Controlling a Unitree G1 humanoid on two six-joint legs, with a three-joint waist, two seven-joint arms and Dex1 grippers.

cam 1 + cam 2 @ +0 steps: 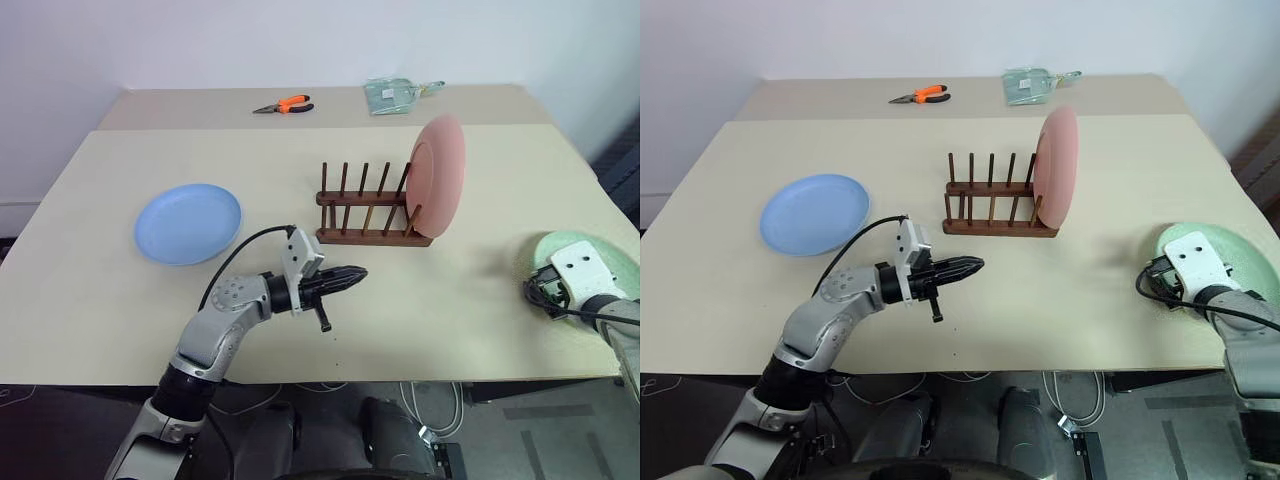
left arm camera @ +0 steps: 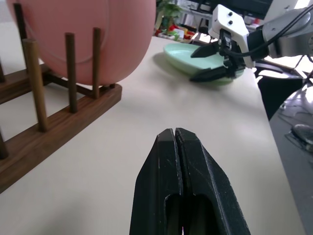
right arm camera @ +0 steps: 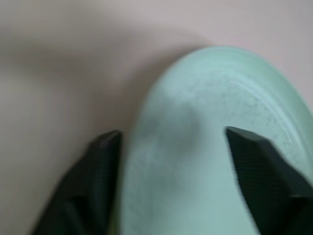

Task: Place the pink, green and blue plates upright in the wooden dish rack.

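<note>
Large beige rectangular tabletop [image 1: 120, 330], a second like it butted against the far edge.

Small dark brown wooden dish rack [image 1: 368, 212] with thin upright pegs, mid-table. Salmon pink round plate [image 1: 437, 172] standing on edge in the rightmost slot, leaning slightly on its pegs; remaining slots free, presumably kept for the other two.

Light blue round shallow plate [image 1: 188, 222] flat on the table, left of the rack and well apart from it, untouched.

Pale mint green round plate [image 1: 1232, 252] flat near the right edge, partly hidden under the right arm.

Right gripper [image 2: 211, 62] at the near rim of the green plate, two black fingers [image 3: 100, 171] parted about halfway, straddling the rim, nothing clamped yet. Judged: lined up to pinch the rim so the plate can be tipped upright.

Left gripper [image 1: 344, 279] hovering level above bare table just near of the rack, pointing right, fingers pressed fully together, holding nothing. Likely parked out of the way.

Far table: orange-handled pliers [image 1: 284, 105], clear plastic packet [image 1: 392, 95]; no part in the task.

Judged: one of three plates racked.
</note>
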